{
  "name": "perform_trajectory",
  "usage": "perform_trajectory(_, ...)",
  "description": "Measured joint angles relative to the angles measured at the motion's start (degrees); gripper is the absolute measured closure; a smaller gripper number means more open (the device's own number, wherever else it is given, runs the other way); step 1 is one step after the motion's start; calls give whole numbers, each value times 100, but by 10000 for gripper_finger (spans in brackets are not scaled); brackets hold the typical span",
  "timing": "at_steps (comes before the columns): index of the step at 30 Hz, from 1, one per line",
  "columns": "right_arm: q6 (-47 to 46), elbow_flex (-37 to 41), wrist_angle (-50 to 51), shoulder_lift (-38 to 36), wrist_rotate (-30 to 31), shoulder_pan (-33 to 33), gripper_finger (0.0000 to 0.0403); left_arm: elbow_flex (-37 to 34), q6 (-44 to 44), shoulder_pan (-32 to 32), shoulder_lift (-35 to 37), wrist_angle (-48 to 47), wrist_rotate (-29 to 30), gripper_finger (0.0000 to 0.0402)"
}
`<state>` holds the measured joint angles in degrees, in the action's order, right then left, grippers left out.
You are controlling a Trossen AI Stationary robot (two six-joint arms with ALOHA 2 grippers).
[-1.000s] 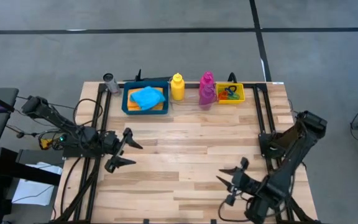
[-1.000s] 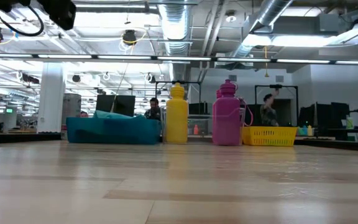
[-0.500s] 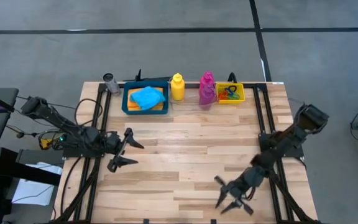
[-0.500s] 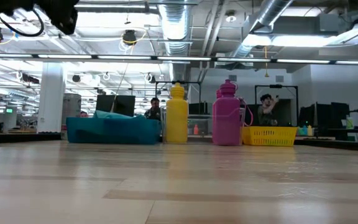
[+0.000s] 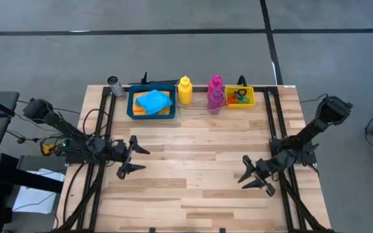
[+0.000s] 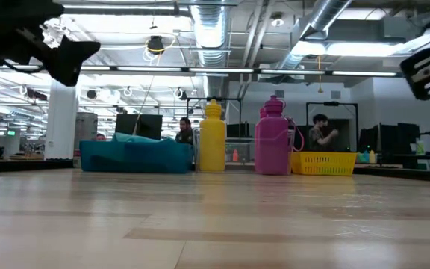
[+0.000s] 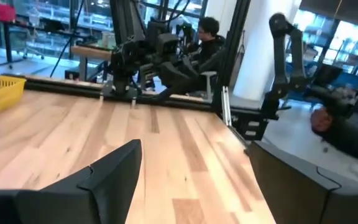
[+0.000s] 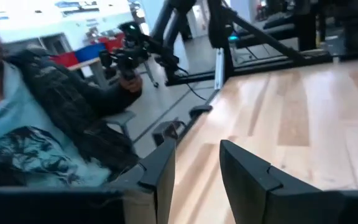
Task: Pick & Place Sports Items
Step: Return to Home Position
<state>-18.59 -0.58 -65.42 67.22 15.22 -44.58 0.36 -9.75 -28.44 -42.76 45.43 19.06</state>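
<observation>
Along the far edge of the table (image 5: 199, 149), left to right: tray (image 5: 131, 103) with a cloth (image 5: 153, 101) inside, first bottle (image 5: 184, 90), second bottle (image 5: 215, 92), bin (image 5: 251, 97) just beside it, rings (image 5: 239, 97) inside. Nearer the front, well apart: left gripper (image 5: 142, 160) at the left side, right gripper (image 5: 251, 180) at the right.

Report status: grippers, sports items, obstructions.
Left gripper open over table left; right gripper open near right edge; both empty. Cyan cloth in blue rectangular tray, atop orange cloth. Yellow plastic bottle, magenta plastic bottle upright beside it. Nothing blocking.
</observation>
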Motion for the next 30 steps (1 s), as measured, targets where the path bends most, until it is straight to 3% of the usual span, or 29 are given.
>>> perform_trajectory(8,-207,11,508,-88,-297,46,283,0,-104,0,394,-457,166,105)
perform_trajectory(14,-377,11,988,-546,-648,282,283,0,94,-1,1420,-1097,352,105)
perform_trajectory(26,-396,11,3571,-2873,-1394,1326,283,2,93,-1,4161,-3727,663,105)
perform_trajectory(30,-400,9,4335,-3478,-1450,1616,283,390,-138,23,4266,-4835,931,105)
